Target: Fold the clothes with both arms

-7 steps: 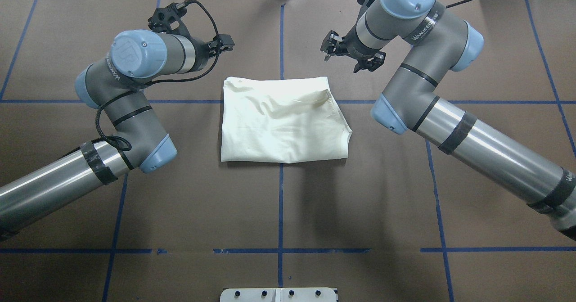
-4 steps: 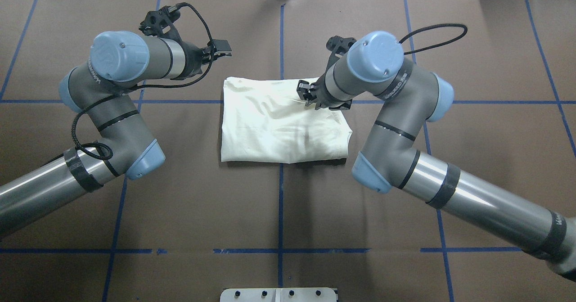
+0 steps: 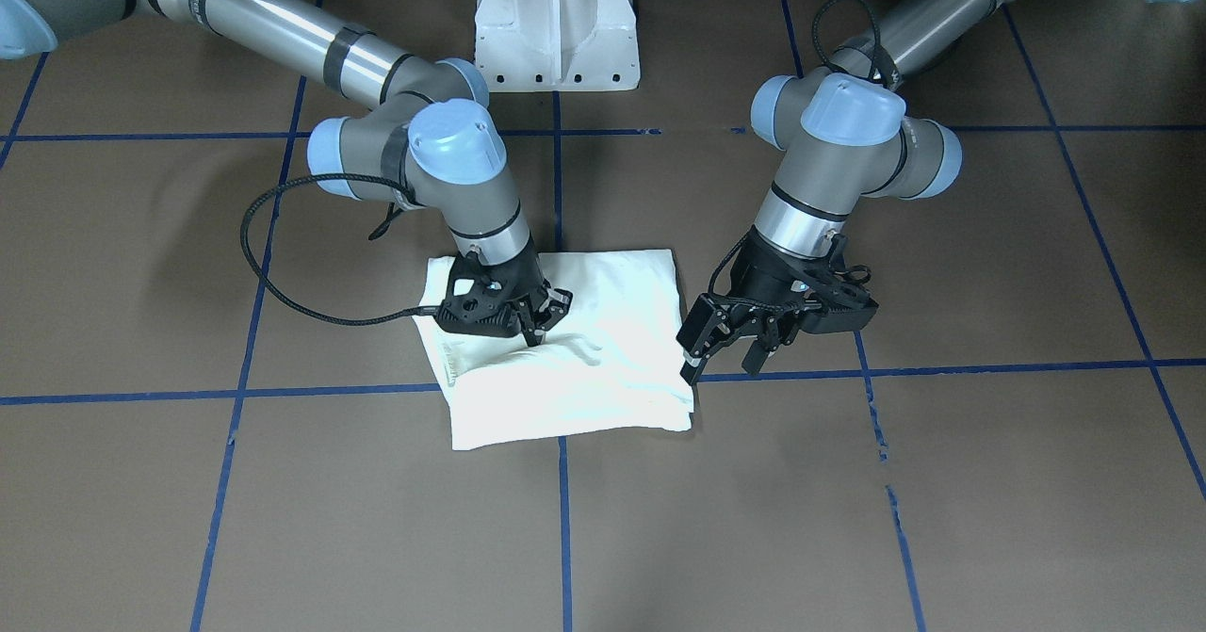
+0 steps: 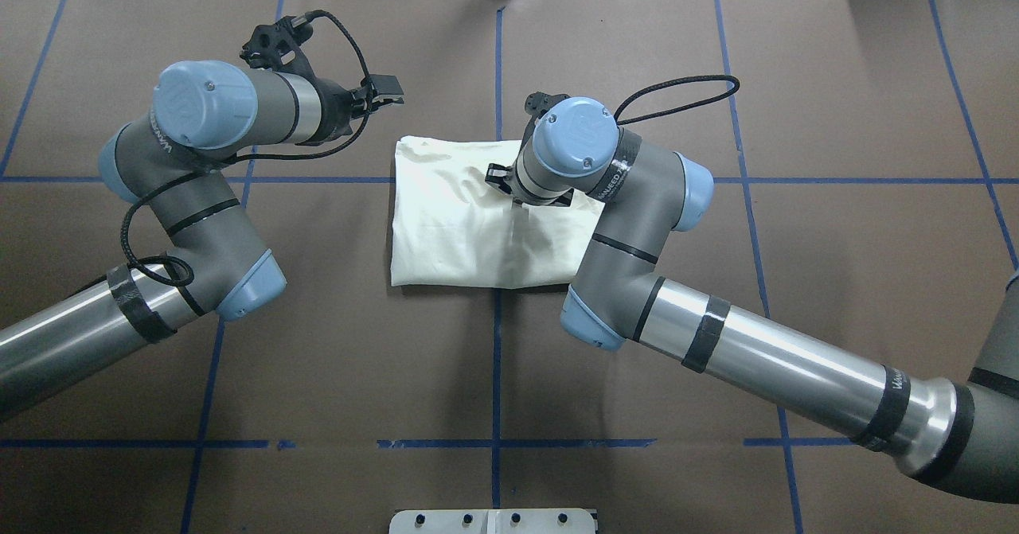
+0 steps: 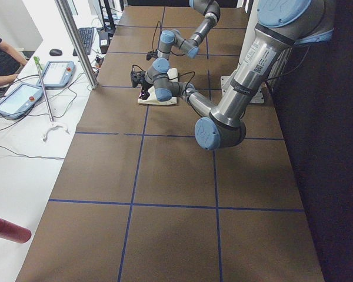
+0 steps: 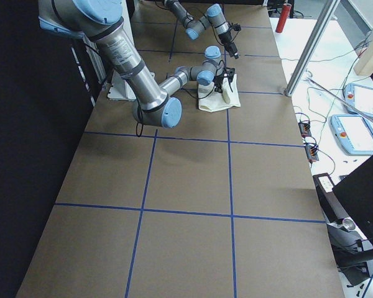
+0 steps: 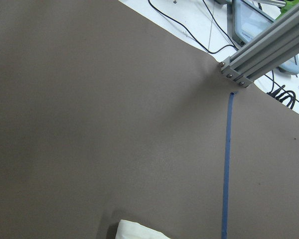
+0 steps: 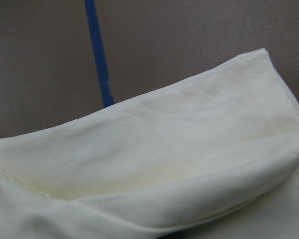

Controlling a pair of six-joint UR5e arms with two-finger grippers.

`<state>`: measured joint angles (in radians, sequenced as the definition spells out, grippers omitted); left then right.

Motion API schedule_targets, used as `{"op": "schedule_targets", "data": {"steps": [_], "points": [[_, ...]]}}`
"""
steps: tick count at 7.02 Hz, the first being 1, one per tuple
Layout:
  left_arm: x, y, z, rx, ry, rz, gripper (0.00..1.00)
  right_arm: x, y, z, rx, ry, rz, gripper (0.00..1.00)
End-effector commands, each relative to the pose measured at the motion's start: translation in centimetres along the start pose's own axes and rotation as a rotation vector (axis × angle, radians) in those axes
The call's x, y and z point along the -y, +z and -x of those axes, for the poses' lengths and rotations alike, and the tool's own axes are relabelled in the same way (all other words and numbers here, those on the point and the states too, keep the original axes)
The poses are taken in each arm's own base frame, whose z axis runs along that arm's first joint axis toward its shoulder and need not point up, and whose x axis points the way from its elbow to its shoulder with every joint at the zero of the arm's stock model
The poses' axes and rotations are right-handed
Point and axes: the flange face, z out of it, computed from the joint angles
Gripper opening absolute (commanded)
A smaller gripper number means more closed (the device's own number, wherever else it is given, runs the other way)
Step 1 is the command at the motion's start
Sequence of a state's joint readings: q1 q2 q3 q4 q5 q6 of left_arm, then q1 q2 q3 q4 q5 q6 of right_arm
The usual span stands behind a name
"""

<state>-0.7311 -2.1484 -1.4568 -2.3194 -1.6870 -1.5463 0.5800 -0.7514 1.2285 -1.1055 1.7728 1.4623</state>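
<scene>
Brown, blue-taped table (image 4: 860, 224); folded cream shirt (image 4: 450, 224) lies at its centre. Right gripper (image 3: 533, 331) points down onto the cloth, and whether it pinches fabric cannot be told. Left gripper (image 3: 722, 366) — jaws spread, empty — hangs just beside the shirt's edge.

Right gripper (image 3: 535, 329) has moved from beyond the shirt's (image 3: 612, 368) far right corner, clear of the cloth, inward and down. Its tips now meet the shirt's far half, near the middle. Left arm (image 4: 199, 200) has drawn slightly away from the shirt's left edge.
</scene>
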Motion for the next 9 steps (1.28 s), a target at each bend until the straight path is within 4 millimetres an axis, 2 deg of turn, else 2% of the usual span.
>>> {"op": "schedule_targets", "data": {"steps": [1,2,5,6,7,8,9], "points": [[-0.1,0.2,0.2,0.006,0.0,0.001,1.0,4.2,1.8,1.0,-0.028,-0.017,-0.033,0.0],[-0.2,0.4,0.3,0.008,0.001,0.0,1.0,9.0,0.7,0.6,-0.042,-0.047,-0.051,0.0],[-0.7,0.8,0.5,0.014,-0.005,0.005,1.0,17.7,-0.4,-4.5,-0.107,-0.075,-0.08,0.0],[-0.6,0.6,0.4,0.011,-0.001,0.004,1.0,20.5,-2.1,-5.6,-0.097,-0.055,-0.076,0.0],[-0.6,0.2,0.8,0.009,0.025,0.012,1.0,23.3,-4.1,-8.1,-0.076,-0.077,-0.038,0.0],[1.1,-0.9,1.4,0.004,0.132,0.031,1.0,24.6,-6.1,-14.1,-0.064,-0.126,-0.017,0.0],[4.7,-2.8,4.6,0.017,0.202,0.098,1.0,27.4,-9.4,-22.6,-0.051,-0.147,0.024,0.0]]}}
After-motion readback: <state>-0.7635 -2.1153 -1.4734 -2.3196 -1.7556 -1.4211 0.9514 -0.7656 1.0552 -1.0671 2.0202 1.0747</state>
